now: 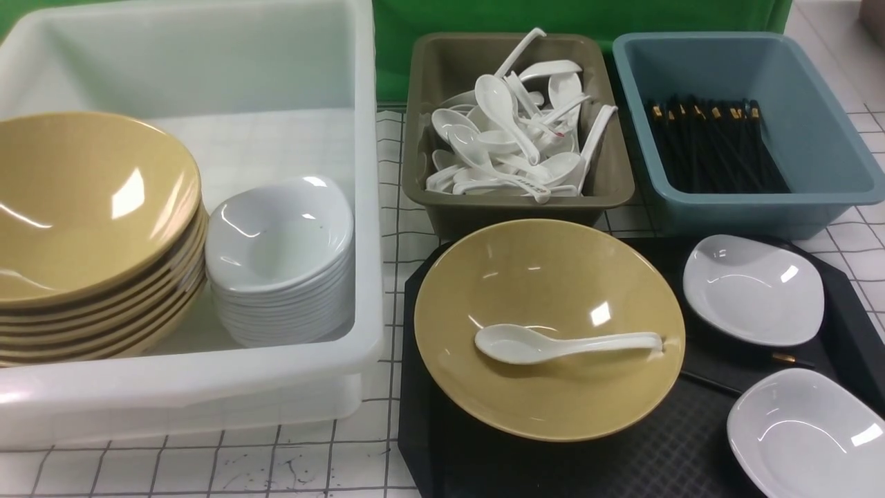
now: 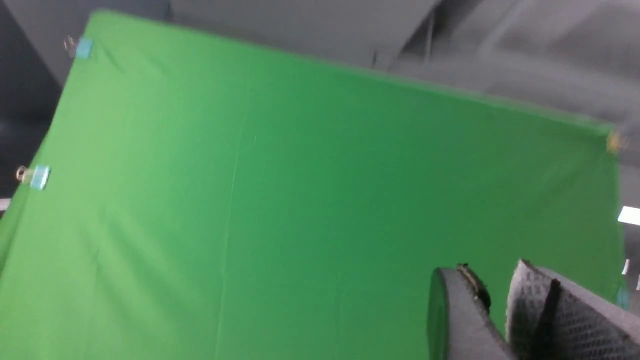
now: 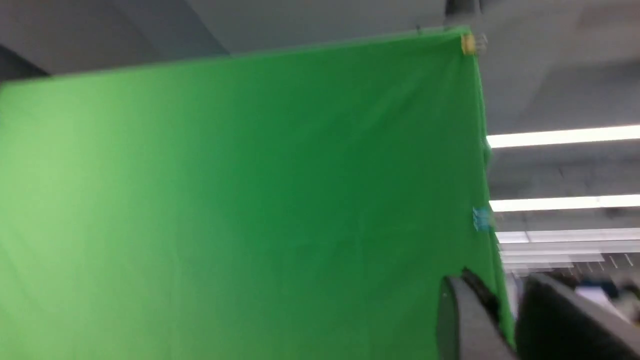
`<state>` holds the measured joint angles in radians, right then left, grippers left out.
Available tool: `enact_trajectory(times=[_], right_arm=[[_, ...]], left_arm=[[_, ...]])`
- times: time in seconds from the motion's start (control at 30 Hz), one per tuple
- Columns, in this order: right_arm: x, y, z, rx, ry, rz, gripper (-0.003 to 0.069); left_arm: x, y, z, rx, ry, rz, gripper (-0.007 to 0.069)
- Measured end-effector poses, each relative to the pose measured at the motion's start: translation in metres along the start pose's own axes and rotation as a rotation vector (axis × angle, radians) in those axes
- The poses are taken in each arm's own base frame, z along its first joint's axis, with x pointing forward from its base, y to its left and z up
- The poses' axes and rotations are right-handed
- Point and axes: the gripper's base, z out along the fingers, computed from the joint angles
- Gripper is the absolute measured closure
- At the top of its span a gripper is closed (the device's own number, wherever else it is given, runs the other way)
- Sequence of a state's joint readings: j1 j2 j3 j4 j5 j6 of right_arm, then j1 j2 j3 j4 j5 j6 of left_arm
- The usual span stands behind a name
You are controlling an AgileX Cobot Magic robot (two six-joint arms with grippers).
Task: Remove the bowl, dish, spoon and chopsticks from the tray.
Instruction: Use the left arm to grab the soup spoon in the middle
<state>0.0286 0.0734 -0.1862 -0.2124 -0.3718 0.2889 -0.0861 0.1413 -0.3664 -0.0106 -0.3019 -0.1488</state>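
Status: nothing off tray (image 1: 442, 443) yet. On tray's left half sits bowl (image 1: 539, 277), with spoon (image 1: 553, 344) lying inside, handle to right. Two white dishes on tray's right side: far dish (image 1: 753, 290) and near dish (image 1: 805, 432). Between them, chopsticks (image 1: 788, 359) mostly hidden, only gold band and bit of black stick show. All of it left to move to white tub (image 1: 366, 207), brown tub (image 1: 415, 124) and blue tub (image 1: 830, 138). Neither arm over table. The left pincer (image 2: 492, 267) shows slim gap, empty, facing green backdrop (image 2: 250, 200). The right pincer (image 3: 500, 280) looks same, blurred, grasping nothing.
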Motion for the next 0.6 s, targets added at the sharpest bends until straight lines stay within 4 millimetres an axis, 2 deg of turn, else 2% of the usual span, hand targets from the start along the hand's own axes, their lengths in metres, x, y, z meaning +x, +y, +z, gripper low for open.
enact_trajectory(times=[0.03, 0.07, 0.1, 0.17, 0.2, 0.27, 0.3, 0.4, 0.5, 0.53, 0.57, 0.6], right_arm=[[-0.004, -0.002, 0.009, 0.029, 0.086, -0.002, 0.0562], [-0.004, -0.002, 0.009, 0.029, 0.086, -0.002, 0.0562], [-0.013, -0.006, 0.025, 0.071, 0.210, -0.003, 0.0613], [-0.008, -0.010, 0.038, 0.109, 0.365, -0.011, 0.0622], [-0.006, -0.011, 0.044, 0.120, 0.428, -0.031, 0.0622], [0.011, -0.016, 0.053, 0.134, 0.633, -0.111, 0.0622], [0.014, -0.017, 0.054, 0.130, 0.671, -0.139, 0.0622], [0.039, -0.023, 0.053, 0.121, 1.009, -0.233, 0.0622], [0.057, -0.022, 0.049, 0.084, 1.227, -0.216, 0.0622], [0.057, -0.021, 0.049, 0.081, 1.232, -0.213, 0.0622], [0.066, -0.015, 0.049, 0.003, 1.307, -0.189, 0.0622], [0.067, -0.014, 0.049, -0.014, 1.312, -0.195, 0.0622]], left_arm=[[-0.006, -0.001, 0.016, -0.010, 0.066, 0.011, 0.0503], [-0.006, -0.001, 0.019, -0.011, 0.076, 0.011, 0.0503], [-0.004, -0.001, 0.046, -0.026, 0.188, 0.017, 0.0505], [0.003, -0.001, 0.070, -0.044, 0.332, -0.019, 0.0516], [0.014, -0.001, 0.084, -0.056, 0.435, -0.054, 0.0527], [0.034, -0.008, 0.107, -0.055, 0.705, -0.151, 0.0569], [0.042, -0.013, 0.115, -0.039, 0.791, -0.173, 0.0582], [0.082, -0.041, 0.132, 0.113, 1.171, -0.148, 0.0625], [0.109, -0.078, 0.141, 0.335, 1.354, -0.104, 0.0631], [0.111, -0.080, 0.141, 0.355, 1.364, -0.095, 0.0632], [0.128, -0.105, 0.147, 0.473, 1.414, -0.086, 0.0632], [0.130, -0.107, 0.148, 0.492, 1.416, -0.076, 0.0632]])
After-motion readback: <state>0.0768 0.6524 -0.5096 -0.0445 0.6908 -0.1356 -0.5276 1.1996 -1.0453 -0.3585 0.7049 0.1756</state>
